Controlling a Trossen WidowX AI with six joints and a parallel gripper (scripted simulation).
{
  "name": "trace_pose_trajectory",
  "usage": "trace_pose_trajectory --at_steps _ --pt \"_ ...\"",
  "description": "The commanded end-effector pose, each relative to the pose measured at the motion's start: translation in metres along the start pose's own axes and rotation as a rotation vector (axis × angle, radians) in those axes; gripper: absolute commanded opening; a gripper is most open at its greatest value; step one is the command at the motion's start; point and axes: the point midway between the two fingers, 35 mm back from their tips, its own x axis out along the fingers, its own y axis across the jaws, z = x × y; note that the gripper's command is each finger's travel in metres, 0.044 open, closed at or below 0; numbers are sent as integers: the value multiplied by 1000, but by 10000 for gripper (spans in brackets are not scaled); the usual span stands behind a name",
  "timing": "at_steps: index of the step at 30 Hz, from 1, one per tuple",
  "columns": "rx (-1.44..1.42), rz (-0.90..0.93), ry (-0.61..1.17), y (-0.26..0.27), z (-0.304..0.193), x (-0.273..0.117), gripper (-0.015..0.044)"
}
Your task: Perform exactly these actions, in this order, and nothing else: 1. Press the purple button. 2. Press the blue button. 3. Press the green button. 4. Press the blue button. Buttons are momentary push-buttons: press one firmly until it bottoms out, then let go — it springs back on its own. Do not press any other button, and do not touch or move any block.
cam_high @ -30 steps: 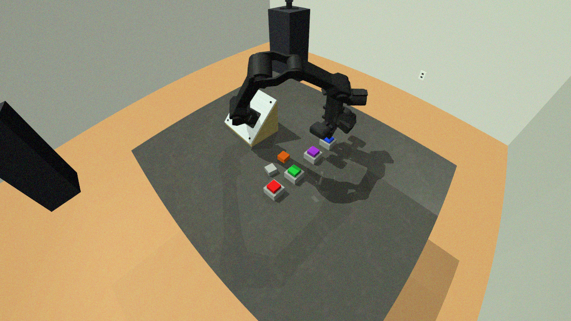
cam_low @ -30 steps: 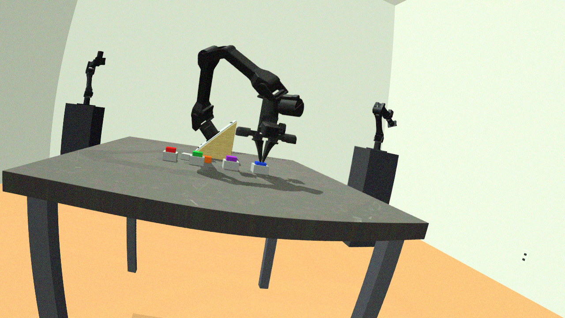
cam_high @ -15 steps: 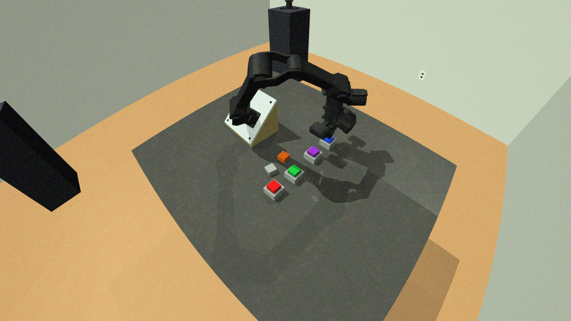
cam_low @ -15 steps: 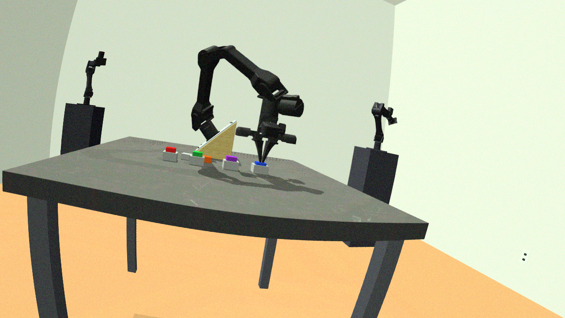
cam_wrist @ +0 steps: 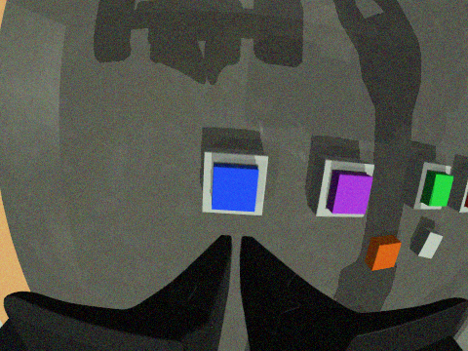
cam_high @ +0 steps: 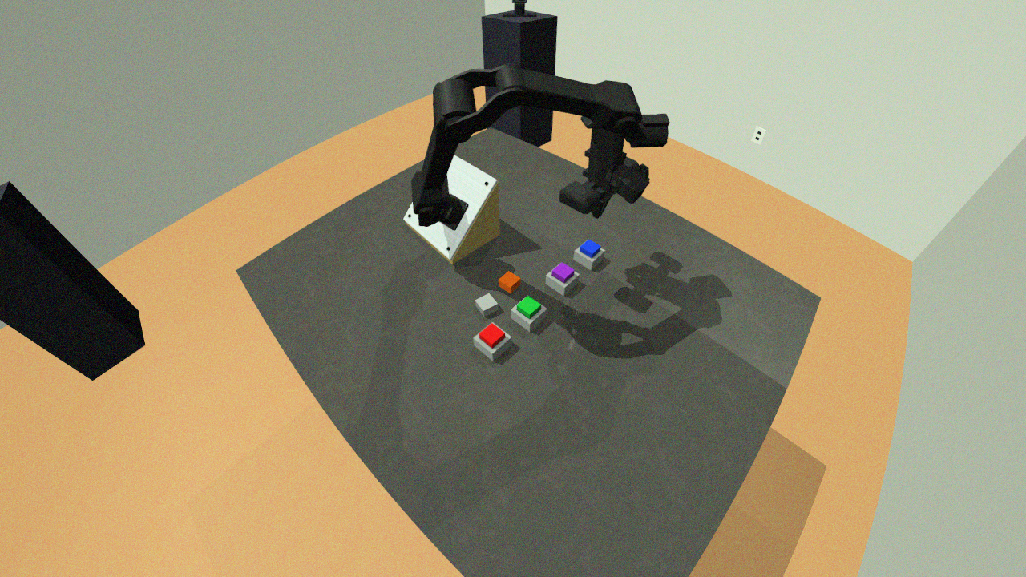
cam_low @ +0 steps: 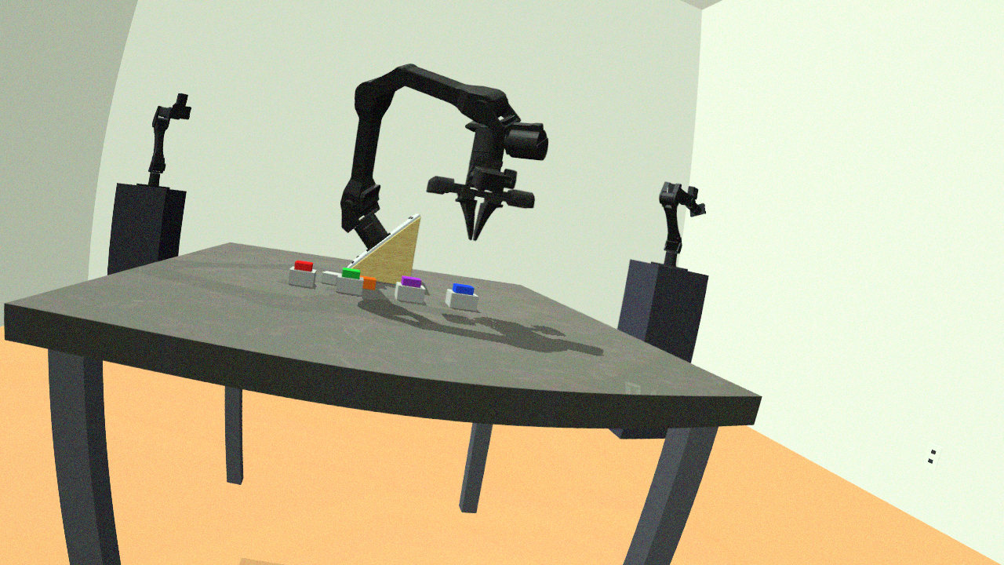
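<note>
The blue button (cam_high: 590,248) (cam_low: 462,289) (cam_wrist: 235,188) stands up in its white housing, unpressed. The purple button (cam_high: 562,272) (cam_low: 410,282) (cam_wrist: 352,194) is beside it, also raised. The green button (cam_high: 528,307) (cam_low: 351,273) (cam_wrist: 441,190) is raised, farther along the row. My gripper (cam_low: 474,238) (cam_wrist: 235,246) is shut and empty, pointing down well above the table, over the area of the blue button. It touches no button. In the top view its fingertips are partly hidden.
A red button (cam_high: 492,335) (cam_low: 303,265) ends the row. An orange block (cam_high: 509,281) (cam_low: 369,282) (cam_wrist: 384,255) and a white block (cam_high: 486,304) (cam_wrist: 430,245) lie beside the green button. A wedge with a white sloping face (cam_high: 470,187) stands by the arm's base.
</note>
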Motion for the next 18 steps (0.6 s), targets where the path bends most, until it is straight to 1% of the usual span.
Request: trace_pose_trajectory --at_steps 1,3,7,13,15,18 --pt "3 -2 11 -4 -1 -7 20" --pt "1 2 11 -26 6 -10 20" --pt "-2 7 9 -97 19 -14 20" --pt "1 -10 12 -196 10 -9 20" --pt "2 -13 13 -207 8 -7 20" --pt "2 -13 13 -207 8 -7 20"
